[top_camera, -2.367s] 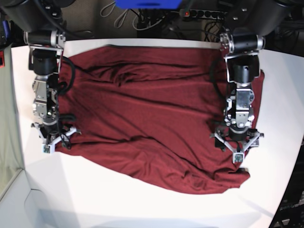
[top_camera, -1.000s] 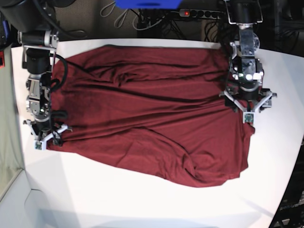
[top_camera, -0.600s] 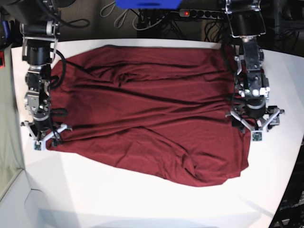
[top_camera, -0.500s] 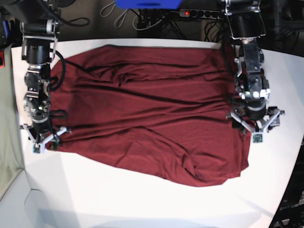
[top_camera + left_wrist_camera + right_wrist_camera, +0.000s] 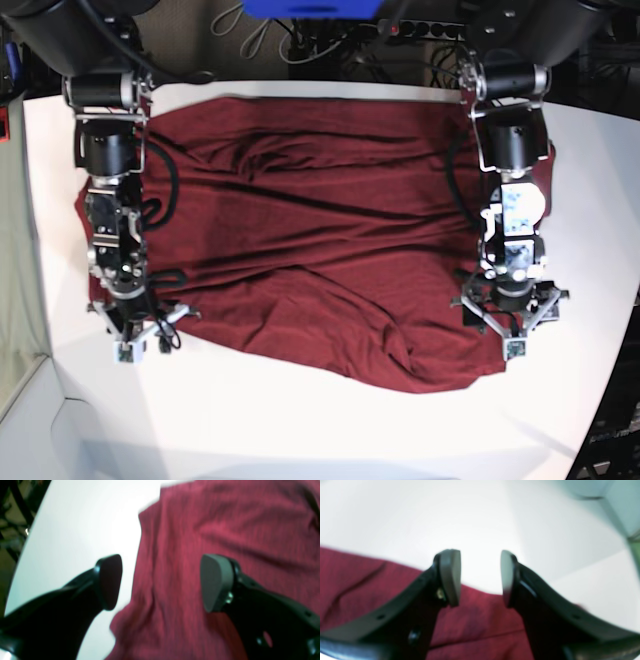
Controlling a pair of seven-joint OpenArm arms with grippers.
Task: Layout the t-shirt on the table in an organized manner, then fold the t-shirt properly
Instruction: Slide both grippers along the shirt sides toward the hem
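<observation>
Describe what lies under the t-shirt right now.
The white table lies under the t-shirt, showing bare around the cloth's near and side edges. Whether anything else sits beneath cannot be seen; the wrinkled fabric covers that area.

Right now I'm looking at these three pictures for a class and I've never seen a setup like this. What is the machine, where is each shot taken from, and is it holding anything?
It is a robot with two arms working over a white table. One picture looks down on the whole scene from above; the other two come from small cameras on each wrist, looking out between that arm's jaws. A dark red t-shirt, still wrinkled, is spread across the table. The left gripper is over one side edge of the shirt, with its jaws wide apart, one over bare table and one over cloth. The right gripper is at the opposite edge, its jaws also apart. Neither holds anything.
</observation>
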